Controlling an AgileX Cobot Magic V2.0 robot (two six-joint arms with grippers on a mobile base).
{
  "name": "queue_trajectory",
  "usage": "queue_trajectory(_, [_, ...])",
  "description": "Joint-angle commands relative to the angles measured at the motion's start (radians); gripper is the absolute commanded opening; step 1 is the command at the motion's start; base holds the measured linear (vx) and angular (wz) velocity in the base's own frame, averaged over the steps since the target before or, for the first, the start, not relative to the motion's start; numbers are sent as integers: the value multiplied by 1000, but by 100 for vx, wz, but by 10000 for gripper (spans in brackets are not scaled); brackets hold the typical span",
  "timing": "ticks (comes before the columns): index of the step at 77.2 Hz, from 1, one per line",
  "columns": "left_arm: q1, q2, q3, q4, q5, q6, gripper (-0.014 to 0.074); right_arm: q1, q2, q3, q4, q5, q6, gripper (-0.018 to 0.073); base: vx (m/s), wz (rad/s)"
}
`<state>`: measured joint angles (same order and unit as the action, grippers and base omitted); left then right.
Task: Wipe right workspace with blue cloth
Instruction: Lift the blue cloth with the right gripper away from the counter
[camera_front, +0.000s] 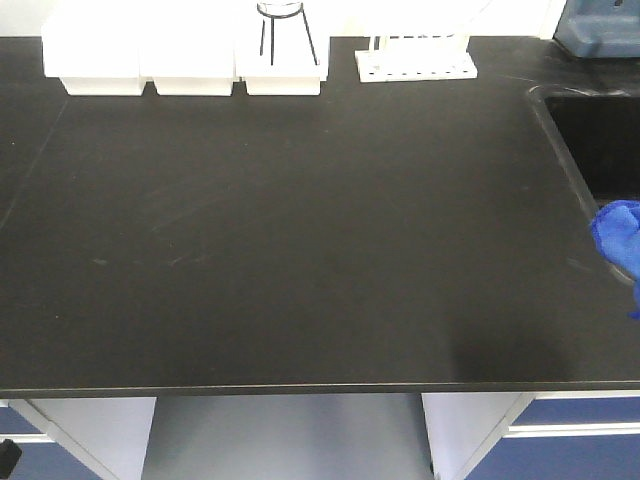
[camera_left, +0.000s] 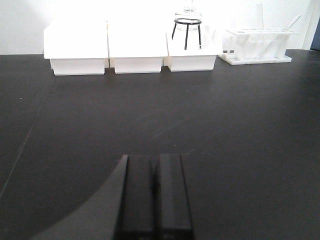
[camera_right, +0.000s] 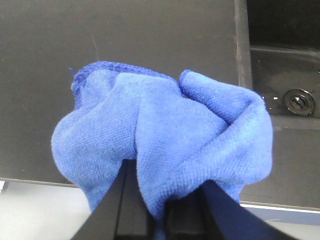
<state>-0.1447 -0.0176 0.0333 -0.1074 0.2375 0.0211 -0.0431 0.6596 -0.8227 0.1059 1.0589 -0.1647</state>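
The right gripper is clenching the blue cloth near the sink; the left gripper is hovering clenched, empty.

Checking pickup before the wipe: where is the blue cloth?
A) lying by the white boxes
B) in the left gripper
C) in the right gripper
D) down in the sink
C: the right wrist view shows the cloth bunched between the fingers of the right gripper, beside the sink; the left gripper is shut on nothing.
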Motion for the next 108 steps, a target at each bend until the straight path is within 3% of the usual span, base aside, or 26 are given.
queue_trajectory(1, [-6, 0, -25, -2, -77, 2, -6, -1, -1, -27, 2, -68, -3, -4, 0, 1])
queue_trajectory(62, [-6, 0, -25, -3, -77, 2, -6, -1, -1, -27, 2, -68, -3, -4, -11, -2])
queue_trajectory(108, [-6, 0, -25, -3, -77, 2, -6, -1, -1, -27, 2, -68, -3, -4, -19, -44])
